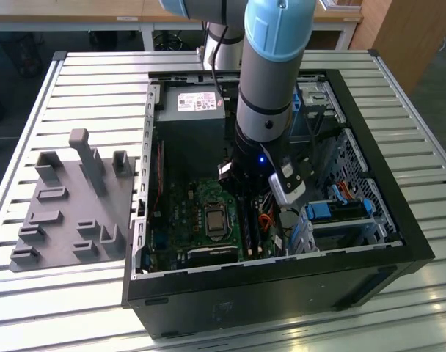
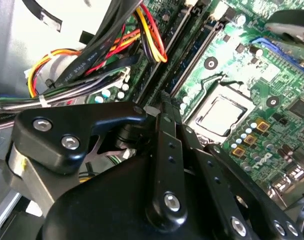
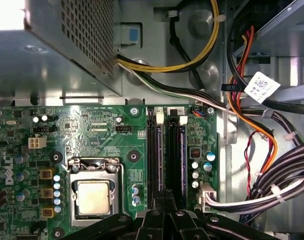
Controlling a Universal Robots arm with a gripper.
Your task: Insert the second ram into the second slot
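Two fingers [image 2: 165, 130] of the gripper [image 3: 164, 197] are pressed together, low over the memory slots [image 3: 155, 150] just beside the processor [image 3: 93, 197] on the green board [image 3: 92, 125]. A thin bluish stick [image 3: 182, 155] sits edge-up in the slot farthest from the processor. Whether it is the second ram, or whether the fingers pinch anything, I cannot tell.

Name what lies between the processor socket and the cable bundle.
In the first wrist view, two dark memory slots run side by side between the processor socket and the cable bundle, with small capacitors beside them.
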